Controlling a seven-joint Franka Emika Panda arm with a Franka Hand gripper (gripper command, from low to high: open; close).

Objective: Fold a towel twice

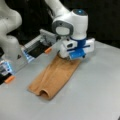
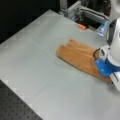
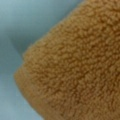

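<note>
One orange-brown terry cloth towel [image 1: 56, 75], folded into a long strip. One white and blue robot gripper [image 1: 75, 53]. One grey metal table [image 1: 95, 95]. Two small orange tabs [image 1: 48, 50] in a front view.

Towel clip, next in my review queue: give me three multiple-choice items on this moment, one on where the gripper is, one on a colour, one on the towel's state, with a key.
1. Where is the gripper?
A. Low over one end of the towel
B. High above bare table
C. Beside the orange tab

2. What colour is the towel?
A. Blue
B. Orange-brown
C. White

3. How does the towel lie?
A. Spread flat as a full square
B. Crumpled in a ball
C. Doubled into a long strip

Key:
1 A: in a front view the gripper sits down at the towel's far end, and the wrist view is filled by towel.
2 B: both front views show orange-brown terry cloth on the grey table.
3 C: in a front view the near end shows a rolled double edge, and the cloth is long and narrow.
</note>
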